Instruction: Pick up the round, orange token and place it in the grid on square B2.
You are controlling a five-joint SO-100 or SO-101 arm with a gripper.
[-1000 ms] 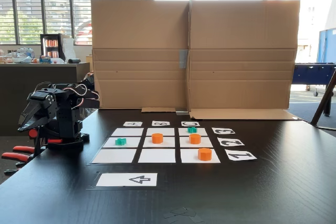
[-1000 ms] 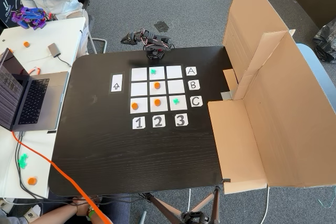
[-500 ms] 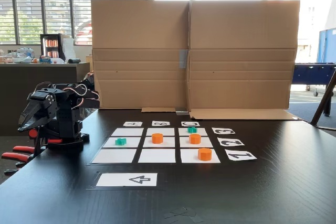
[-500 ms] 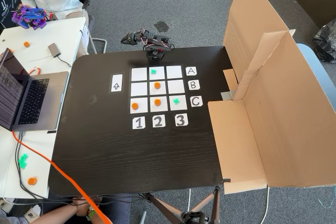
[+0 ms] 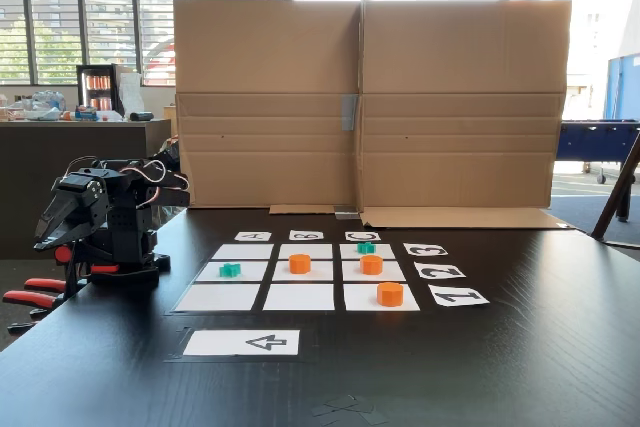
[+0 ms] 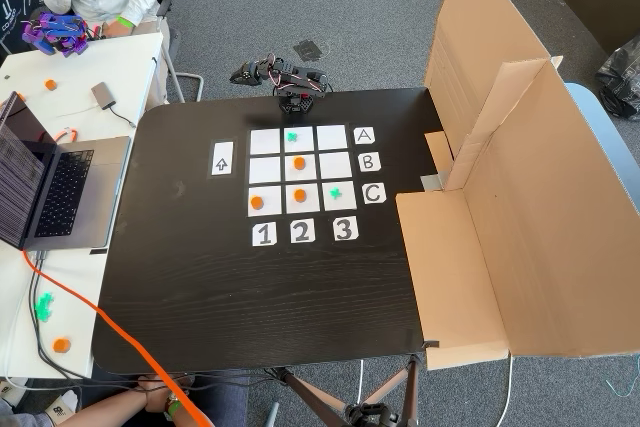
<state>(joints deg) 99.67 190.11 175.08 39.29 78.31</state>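
Black table (image 5: 520, 367) carries the grid (image 5: 298, 296). One round, orange token (image 5: 299, 263) sits on square B2 (image 5: 322, 270), centre; two more lie right of it. Folded arm's gripper (image 5: 48, 237) rests far left; finger gap cannot be told.

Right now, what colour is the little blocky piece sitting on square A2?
Green. The little blocky piece shows best in the low fixed view facing the cardboard wall.

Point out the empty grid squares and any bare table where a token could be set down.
In the overhead fixed view, the grid has four bare squares: A1, A3, B1 and B3. Orange tokens sit on B2, C1 and C2; green ones on A2 and C3. The table is bare below the number cards.
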